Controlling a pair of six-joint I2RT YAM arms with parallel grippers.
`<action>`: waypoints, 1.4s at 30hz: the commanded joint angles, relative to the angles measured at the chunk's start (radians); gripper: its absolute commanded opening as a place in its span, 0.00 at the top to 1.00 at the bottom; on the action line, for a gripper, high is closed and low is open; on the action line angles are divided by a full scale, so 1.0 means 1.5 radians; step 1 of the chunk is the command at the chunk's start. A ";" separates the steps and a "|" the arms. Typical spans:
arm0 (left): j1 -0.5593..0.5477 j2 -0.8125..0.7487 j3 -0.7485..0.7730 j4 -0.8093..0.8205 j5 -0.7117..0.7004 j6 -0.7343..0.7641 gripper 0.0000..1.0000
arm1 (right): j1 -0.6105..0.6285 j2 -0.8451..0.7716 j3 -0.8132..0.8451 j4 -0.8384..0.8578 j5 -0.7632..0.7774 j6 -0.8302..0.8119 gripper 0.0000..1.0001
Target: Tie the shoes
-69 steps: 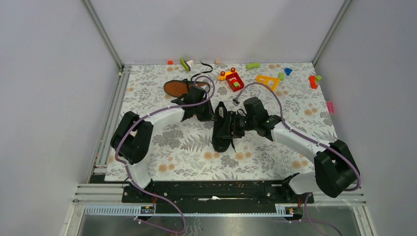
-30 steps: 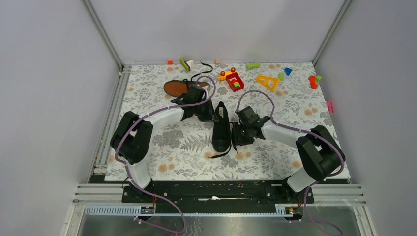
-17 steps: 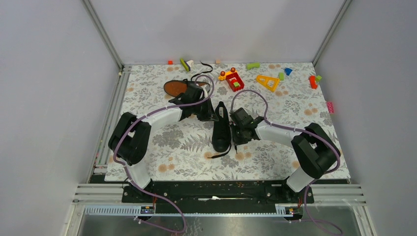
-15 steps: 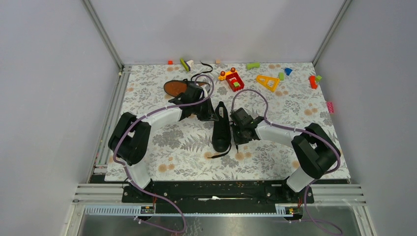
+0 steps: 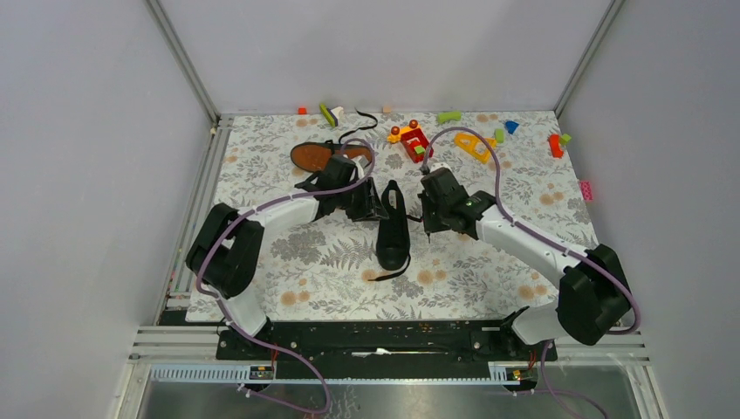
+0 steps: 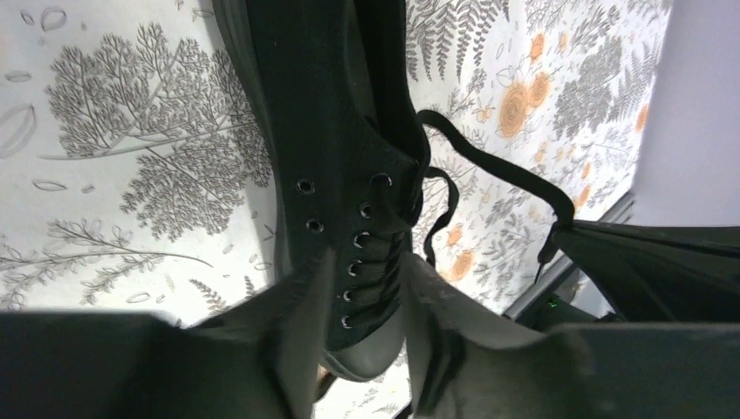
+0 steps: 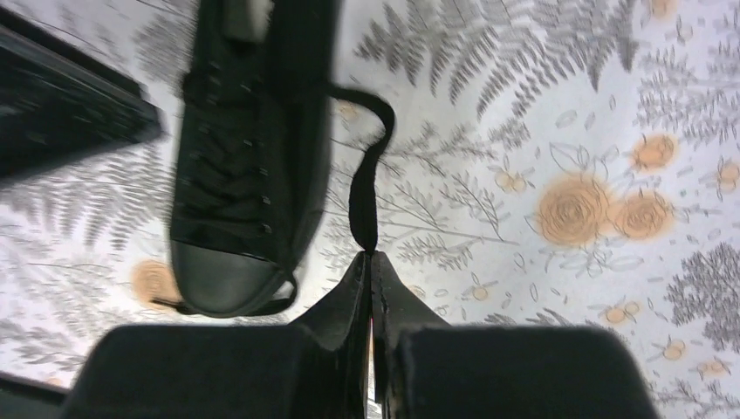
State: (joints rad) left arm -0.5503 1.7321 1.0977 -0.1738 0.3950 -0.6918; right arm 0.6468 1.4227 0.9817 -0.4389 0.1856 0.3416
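One of the shoes (image 5: 393, 229) stands upright mid-table, a black sneaker with its toe towards the near edge. The other shoe (image 5: 316, 155) lies on its side behind my left arm, orange-brown sole showing. My right gripper (image 7: 371, 255) is shut on the end of a black lace (image 7: 361, 185) that runs up from the upright shoe (image 7: 249, 148); in the top view the right gripper (image 5: 425, 222) is just right of it. My left gripper (image 6: 366, 275) hovers over that shoe's eyelets (image 6: 349, 236), jaws apart, holding nothing. The shoe's other lace (image 5: 389, 272) trails on the cloth by its toe.
Small toy blocks lie along the far edge: a red and yellow one (image 5: 414, 142), an orange triangle (image 5: 476, 144), a green piece (image 5: 448, 116), a red one (image 5: 555, 144), a pink one (image 5: 586, 188). A black strap (image 5: 362, 122) lies at the back. Grey walls enclose the flowered cloth (image 5: 332, 262).
My right gripper has shut on the lace end and drawn up and back from the table beside the shoe. The left gripper's jaws have parted.
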 commanded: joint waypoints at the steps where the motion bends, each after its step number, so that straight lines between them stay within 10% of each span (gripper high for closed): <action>1: 0.004 -0.045 -0.033 0.088 0.022 -0.039 0.55 | -0.005 -0.005 0.069 -0.022 -0.056 -0.016 1.00; 19: 0.012 0.010 -0.067 0.241 0.061 -0.155 0.55 | -0.044 0.137 0.158 0.076 -0.234 0.095 1.00; 42: 0.046 -0.026 -0.129 0.224 0.076 -0.123 0.84 | -0.053 0.237 0.215 0.077 -0.236 0.044 1.00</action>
State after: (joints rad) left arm -0.4858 1.7313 0.8886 0.1581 0.5011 -0.9115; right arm 0.5709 1.7519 1.2549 -0.3164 -0.1959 0.4599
